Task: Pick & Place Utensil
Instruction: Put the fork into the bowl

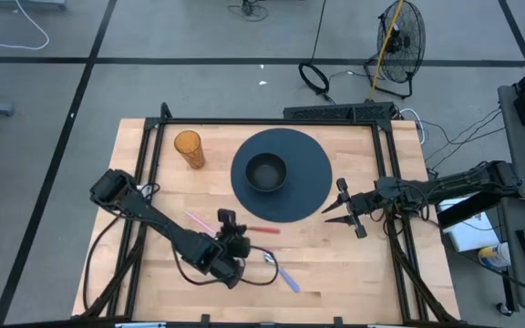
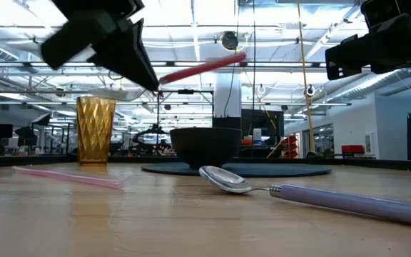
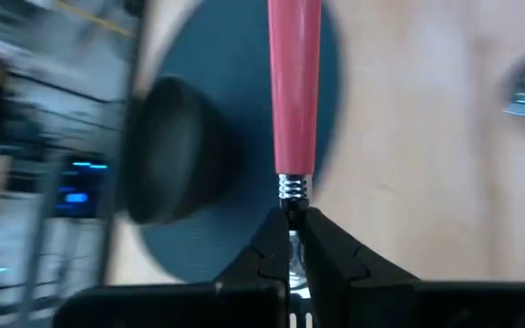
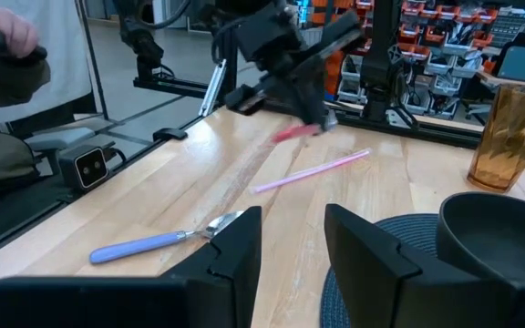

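One utensil, the red-handled utensil (image 3: 294, 82), is off the table, pinched at its metal neck by the left gripper (image 3: 292, 239) with its handle pointing right, past the front of the dark plate (image 1: 313, 169) and the black bowl (image 1: 266, 171) that sits on it. In the low view it hangs clear above the wood, handle tilted up. The pick therefore looks done; the carry and the set-down are judged to remain. A purple-handled spoon (image 1: 281, 271) lies on the table (image 1: 372, 264) just beside the left gripper, a pink straw (image 1: 197, 221) lies near the left arm, and an amber cup (image 1: 188, 148) stands beyond. The right gripper (image 1: 346, 211) waits by the plate's edge, its fingers spread and holding nothing.
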Tool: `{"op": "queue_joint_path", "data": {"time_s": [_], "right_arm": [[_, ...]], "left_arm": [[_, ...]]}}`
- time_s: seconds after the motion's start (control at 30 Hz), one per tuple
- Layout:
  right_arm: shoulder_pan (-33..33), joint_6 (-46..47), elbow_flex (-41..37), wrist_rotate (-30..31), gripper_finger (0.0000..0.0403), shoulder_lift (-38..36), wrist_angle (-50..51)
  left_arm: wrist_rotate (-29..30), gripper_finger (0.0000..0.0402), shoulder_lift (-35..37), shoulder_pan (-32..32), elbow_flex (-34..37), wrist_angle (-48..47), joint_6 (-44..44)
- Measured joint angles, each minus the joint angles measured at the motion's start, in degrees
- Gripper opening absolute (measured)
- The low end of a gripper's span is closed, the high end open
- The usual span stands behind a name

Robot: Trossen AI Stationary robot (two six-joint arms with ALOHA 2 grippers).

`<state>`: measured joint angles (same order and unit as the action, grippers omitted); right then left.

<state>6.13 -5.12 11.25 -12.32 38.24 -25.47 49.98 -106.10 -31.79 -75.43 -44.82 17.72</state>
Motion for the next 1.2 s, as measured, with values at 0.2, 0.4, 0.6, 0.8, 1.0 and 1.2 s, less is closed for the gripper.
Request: {"op": "queue_joint_path", "data": {"time_s": [0.2,0.4,0.6,0.8,1.0,1.2], "right_arm": [[0.0,-0.01,-0.01,0.0,0.0116,0.0,0.0],[0.0,-0.01,-0.02,0.0,0.0116,0.0,0.0],[0.0,-0.01,-0.02,0.0,0.0116,0.0,0.0],[0.0,-0.01,-0.02,0.0,0.0116,0.0,0.04],[0.0,-0.01,-0.04,0.0,0.0116,-0.02,0.57],[0.0,-0.03,-0.04,0.0,0.0116,0.0,0.57]], "left_arm": [[10.66,0.0016,0.0,1.67,-0.01,-0.63,-1.39],[14.58,0.0015,0.02,5.99,-0.01,0.38,-5.07],[17.63,0.0026,0.07,11.72,-0.01,5.8,-9.53],[15.59,0.0011,0.09,19.29,-0.08,15.94,-14.01],[9.4,0.0029,0.09,26.44,-0.08,22.82,-16.64],[1.74,0.0011,0.09,30.74,-0.08,28.78,-18.06]]}}
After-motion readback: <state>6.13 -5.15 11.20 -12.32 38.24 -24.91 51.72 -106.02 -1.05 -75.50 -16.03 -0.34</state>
